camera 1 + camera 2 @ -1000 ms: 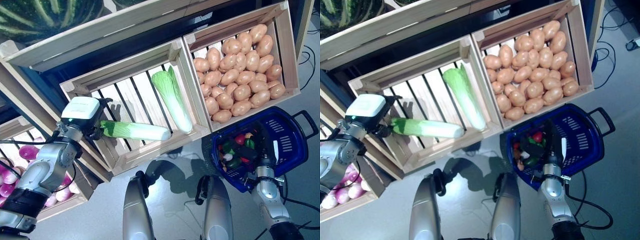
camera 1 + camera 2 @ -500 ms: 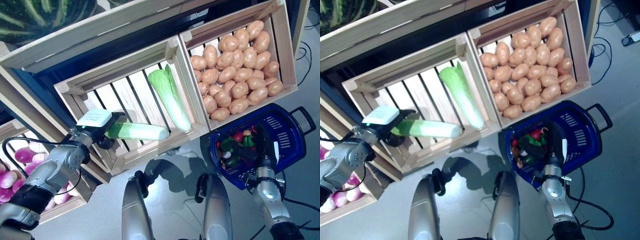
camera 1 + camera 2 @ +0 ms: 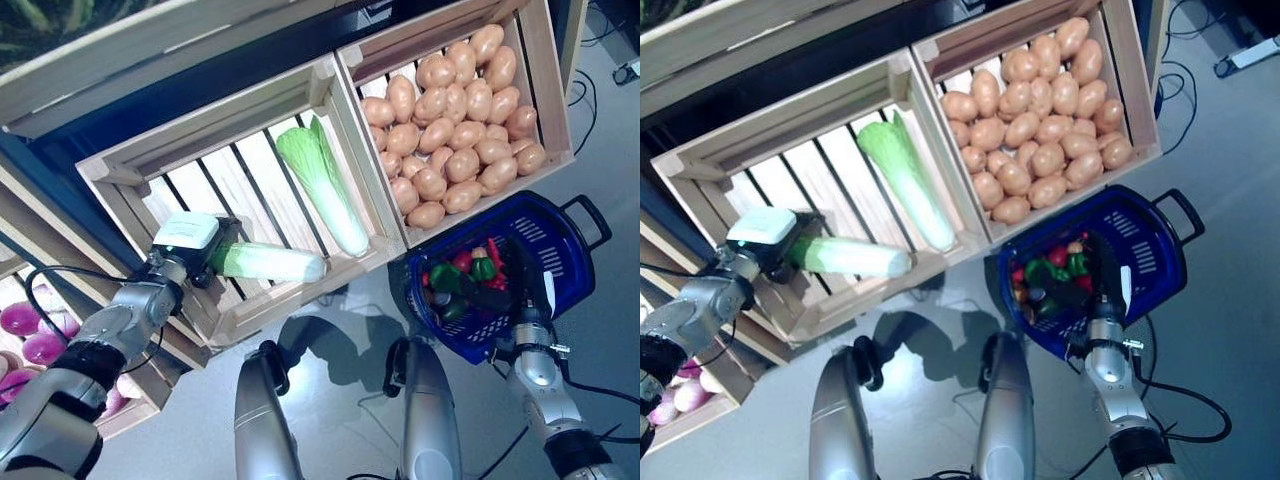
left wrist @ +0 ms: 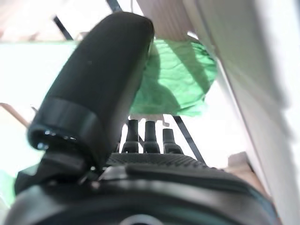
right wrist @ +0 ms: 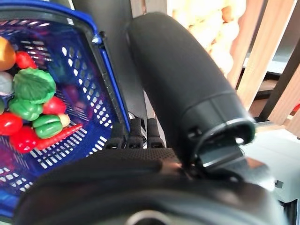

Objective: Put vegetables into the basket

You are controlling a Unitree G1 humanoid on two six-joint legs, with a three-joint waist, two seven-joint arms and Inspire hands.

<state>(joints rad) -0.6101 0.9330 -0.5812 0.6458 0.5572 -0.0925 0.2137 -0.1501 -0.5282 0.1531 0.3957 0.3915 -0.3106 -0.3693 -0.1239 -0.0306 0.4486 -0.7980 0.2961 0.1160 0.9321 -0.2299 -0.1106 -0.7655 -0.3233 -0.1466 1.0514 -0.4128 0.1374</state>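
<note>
My left hand point(image 3: 200, 262) is open around the green leafy end of a long green-and-white cabbage point(image 3: 268, 263). The cabbage still lies in the slatted wooden crate point(image 3: 290, 300). In the left wrist view my thumb point(image 4: 93, 84) lies across the green leaves point(image 4: 180, 79). A second cabbage point(image 3: 320, 190) lies in that crate. The blue basket point(image 3: 560, 250) stands on the floor at the right and holds green peppers point(image 3: 445, 280), red vegetables point(image 3: 462, 262) and a carrot point(image 5: 58, 136). My right hand point(image 3: 527, 288) is open, just above the basket's near rim point(image 5: 112, 89).
A crate of potatoes point(image 3: 460, 120) sits right behind the basket. A lower crate point(image 3: 140, 395) at the left holds purple vegetables. Grey floor point(image 3: 340, 320) lies between the stand and the basket.
The camera has shifted. My left hand has dropped to the cabbage, which still lies in the crate. The right hand stays at the basket.
</note>
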